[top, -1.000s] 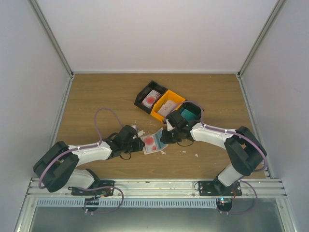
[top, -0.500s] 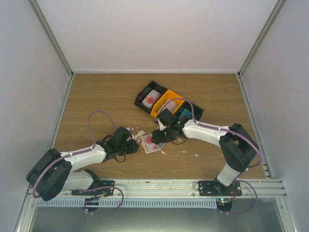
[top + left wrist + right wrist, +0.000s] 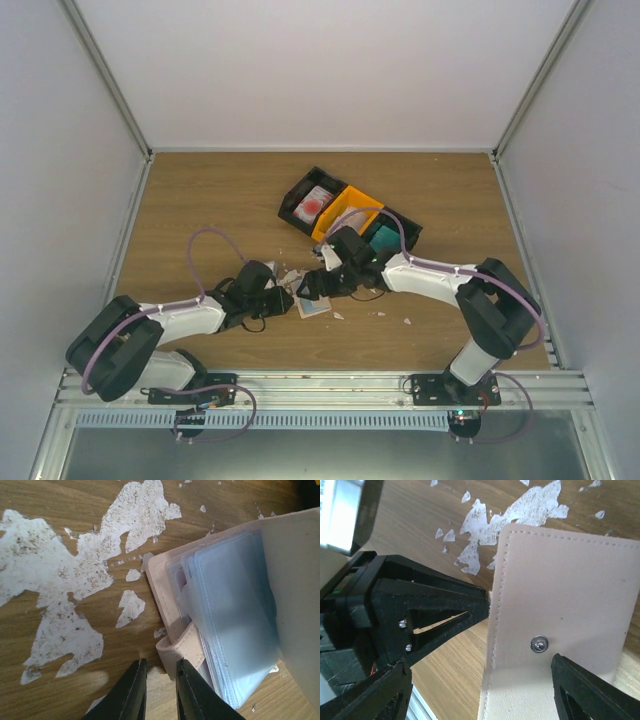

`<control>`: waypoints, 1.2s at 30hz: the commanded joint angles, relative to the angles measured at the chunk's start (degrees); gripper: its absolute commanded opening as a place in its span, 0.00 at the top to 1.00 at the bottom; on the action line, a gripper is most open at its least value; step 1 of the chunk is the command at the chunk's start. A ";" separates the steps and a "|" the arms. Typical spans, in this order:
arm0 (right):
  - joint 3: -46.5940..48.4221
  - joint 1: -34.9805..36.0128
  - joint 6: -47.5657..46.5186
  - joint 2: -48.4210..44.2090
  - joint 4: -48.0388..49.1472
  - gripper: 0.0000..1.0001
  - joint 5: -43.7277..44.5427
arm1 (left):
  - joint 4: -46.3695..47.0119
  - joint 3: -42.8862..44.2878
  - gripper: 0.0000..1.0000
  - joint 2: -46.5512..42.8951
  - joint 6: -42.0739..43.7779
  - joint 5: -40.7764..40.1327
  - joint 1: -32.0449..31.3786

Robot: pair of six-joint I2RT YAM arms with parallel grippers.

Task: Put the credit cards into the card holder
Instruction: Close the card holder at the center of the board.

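Wood-grain table (image 3: pixel 200 200), white worn patches (image 3: pixel 60 590); plain white walls (image 3: pixel 320 70); metal rail (image 3: pixel 320 388) along near edge.

Beige card holder (image 3: pixel 172 645) lying open on the wooden table (image 3: pixel 60 690), clear sleeves (image 3: pixel 235 625) fanning out, stitched flap with metal snap (image 3: pixel 538 643) standing raised, red-marked white card (image 3: pixel 313 203) resting in the black bin (image 3: pixel 296 196) beyond
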 commanded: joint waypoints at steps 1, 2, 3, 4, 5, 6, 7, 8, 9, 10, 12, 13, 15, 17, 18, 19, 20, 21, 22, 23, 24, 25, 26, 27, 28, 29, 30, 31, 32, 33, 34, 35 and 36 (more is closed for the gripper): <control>-2.42 -1.91 1.44 -4.30 3.78 0.25 -0.66 | -1.76 -0.71 0.80 1.54 -0.05 -0.14 0.28; -3.31 -2.77 1.76 -5.25 3.57 0.26 0.78 | -2.14 -0.70 0.80 0.89 -0.13 -0.66 0.28; -4.19 -4.07 2.01 -6.18 3.56 0.27 1.93 | -2.43 -0.71 0.81 0.13 -0.16 -1.13 0.28; -5.02 -4.96 2.12 -6.98 3.61 0.28 2.43 | -2.74 -0.71 0.81 -0.85 -0.02 -1.56 0.30; -5.66 -5.57 2.19 -7.46 3.45 0.30 3.54 | -2.78 -0.71 0.81 -1.76 0.18 -1.67 0.36; -6.08 -6.12 2.12 -7.62 2.80 0.32 4.68 | -2.78 -0.71 0.81 -2.85 0.45 -1.53 0.37; -6.22 -6.33 1.66 -7.45 1.92 0.35 5.29 | -2.56 -0.77 0.81 -4.19 0.71 -1.23 0.37; -6.26 -6.47 1.17 -6.87 1.63 0.38 5.11 | -2.24 -0.71 0.81 -5.10 0.92 -0.76 0.37; -6.29 -6.51 0.62 -6.35 1.87 0.40 4.53 | -1.76 -0.71 0.80 -5.95 1.04 -0.28 0.37; -6.54 -6.45 0.39 -5.89 2.97 0.41 2.84 | -1.22 -0.71 0.80 -6.65 1.18 0.32 0.37; -7.56 -6.33 0.42 -5.98 6.53 0.41 -1.22 | -0.31 -0.56 0.78 -7.57 1.16 1.37 0.41; -7.81 -6.06 0.43 -6.26 8.08 0.39 -2.71 | 0.08 -0.58 0.77 -7.73 1.14 1.80 0.45; -8.17 -5.63 0.88 -7.09 10.55 0.33 -4.12 | 0.68 -0.45 0.77 -7.74 0.86 2.49 0.62; -9.53 -5.08 2.19 -7.89 14.32 0.29 -6.11 | 0.72 -0.53 0.77 -7.53 0.49 2.48 0.79; -10.31 -4.85 3.02 -8.02 16.55 0.27 -7.44 | 0.69 -0.57 0.77 -7.43 0.15 2.24 0.88; -10.89 -4.49 3.69 -7.78 18.28 0.26 -8.37 | 0.69 -0.72 0.77 -7.46 -0.26 1.99 0.89; -11.32 -4.27 4.17 -7.35 19.07 0.25 -8.74 | 0.77 -1.02 0.77 -7.60 -0.59 1.75 0.97; -11.35 -4.09 4.37 -6.19 19.16 0.25 -8.91 | 0.98 -1.32 0.77 -7.85 -1.09 1.45 0.98; -11.33 -3.78 4.45 -5.31 19.20 0.25 -9.16 | 1.65 -1.84 0.77 -8.23 -1.14 1.53 1.05; -11.38 -3.57 4.55 -4.53 19.35 0.25 -9.38 | 2.23 -2.25 0.78 -8.73 -1.14 1.77 1.07; -11.29 -3.41 4.64 -3.81 19.37 0.25 -9.51 | 2.38 -2.62 0.79 -9.32 -1.36 1.69 1.00; -11.22 -3.38 4.77 -3.07 19.27 0.25 -9.68 | 2.68 -3.09 0.79 -9.91 -1.72 1.59 1.03; -11.08 -3.28 4.82 -2.28 19.24 0.26 -9.95 | 3.26 -3.81 0.80 -10.89 -2.16 1.61 1.02; -11.14 -3.26 5.08 -1.55 19.50 0.27 -10.28 | 4.02 -4.64 0.80 -11.80 -2.59 1.58 1.00; -11.15 -3.15 5.47 -0.84 19.89 0.28 -10.70 | 4.71 -5.32 0.80 -12.57 -2.95 1.59 0.97; -11.08 -3.22 5.85 -0.01 20.08 0.29 -11.17 | 5.10 -6.00 0.80 -13.37 -3.17 1.57 1.01; -10.80 -3.18 6.19 0.91 19.81 0.30 -11.63 | 5.43 -6.26 0.79 -14.16 -3.23 1.68 1.01; -10.57 -3.17 6.41 1.99 19.24 0.31 -11.82 | 5.73 -6.40 0.79 -14.56 -3.29 1.85 1.04; -10.39 -3.10 6.63 2.77 18.57 0.32 -11.69 | 6.07 -6.50 0.78 -14.69 -3.30 2.07 1.02; -10.29 -3.09 6.83 3.41 17.95 0.32 -11.45 | 6.35 -6.58 0.77 -14.71 -3.35 2.31 1.02; -10.15 -3.10 6.97 3.92 17.40 0.32 -11.23 | 6.73 -6.64 0.76 -14.52 -3.41 2.63 1.03; -9.98 -3.14 7.09 4.14 16.80 0.32 -10.77 | 7.37 -6.74 0.75 -14.15 -3.46 3.00 1.02; -9.67 -3.16 7.06 4.18 15.79 0.32 -9.96 | 8.05 -6.72 0.74 -13.66 -3.42 3.58 1.05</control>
